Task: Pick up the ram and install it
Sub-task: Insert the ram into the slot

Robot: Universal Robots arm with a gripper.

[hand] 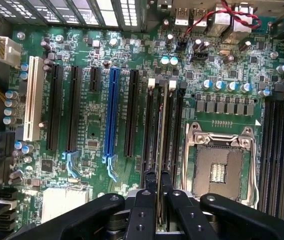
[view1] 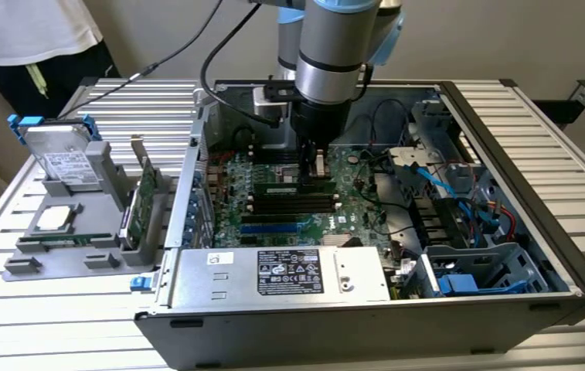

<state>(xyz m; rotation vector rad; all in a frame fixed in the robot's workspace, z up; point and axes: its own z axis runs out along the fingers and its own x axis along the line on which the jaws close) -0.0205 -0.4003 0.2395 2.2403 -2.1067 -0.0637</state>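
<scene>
Now, jaws pinched narrowly on ram, edge-on over motherboard.

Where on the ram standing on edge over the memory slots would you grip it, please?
Pinch the ram across its two flat faces at the upper long edge, coming straight down from above. It stands on edge along the memory slots, with the processor socket close beside, so only its top is free. The gripper grips it that way.
</scene>
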